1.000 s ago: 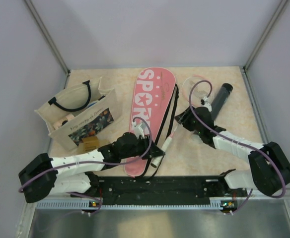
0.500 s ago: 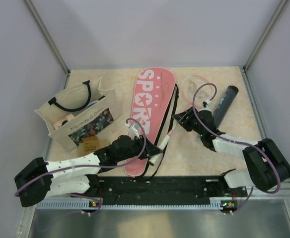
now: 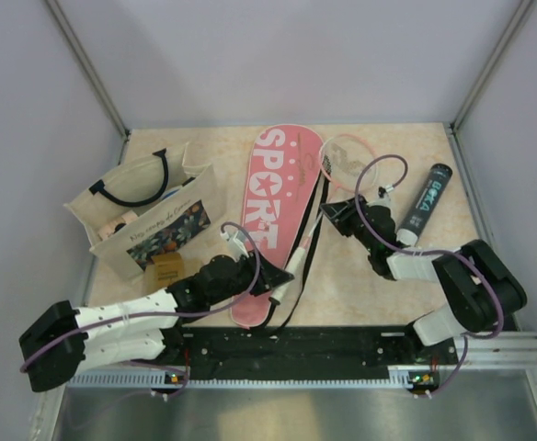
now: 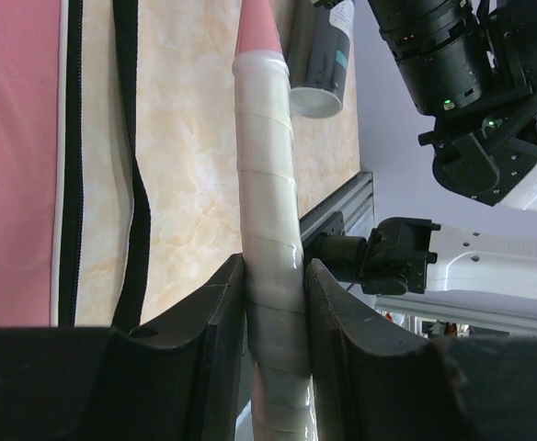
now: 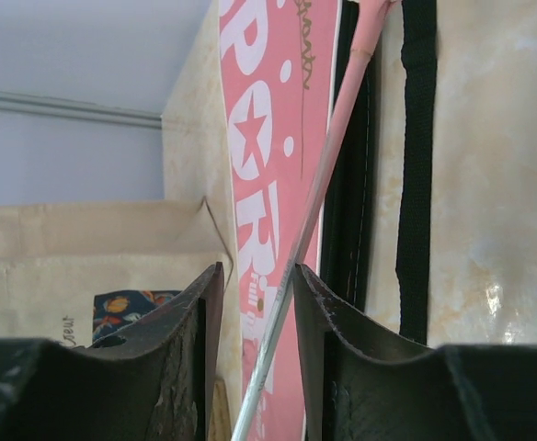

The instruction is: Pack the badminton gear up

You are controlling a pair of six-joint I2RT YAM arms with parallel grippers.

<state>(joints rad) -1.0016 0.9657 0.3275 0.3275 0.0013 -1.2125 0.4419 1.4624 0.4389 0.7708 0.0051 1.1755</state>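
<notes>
Racket [image 4: 270,184] is swinging left, toward the cover [image 3: 273,197]
Left end effector [image 4: 275,280] is clenching the handle, and the right end effector [image 5: 257,276] is loosely straddling the shaft. The head is now sitting at 1 o'clock, uncovering the tube [image 3: 428,204] at 3 o'clock.

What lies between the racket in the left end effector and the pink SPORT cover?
Only the black strap, lying along the edge of the cover, right by the shaft of the racket. Nothing else visible separates them. The left end effector clamps the handle.
</notes>
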